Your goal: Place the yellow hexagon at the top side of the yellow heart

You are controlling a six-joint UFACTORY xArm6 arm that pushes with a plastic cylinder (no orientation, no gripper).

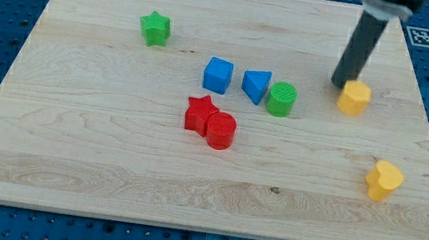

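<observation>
Fingers are lacking on this arm, so spread or pinch cannot be told; my tip is resting just at the left edge of the yellow hexagon, seemingly touching it. Going left to right across the wooden table: a green star is sitting near the view's top left, a red star is touching a red cylinder, a blue cube, a blue triangle and a green cylinder are lining up mid-board. The hexagon is lying well above the yellow heart, which is sitting near the view's right edge. A fiducial marker is showing beyond the board's top right corner; no readable writing.
</observation>
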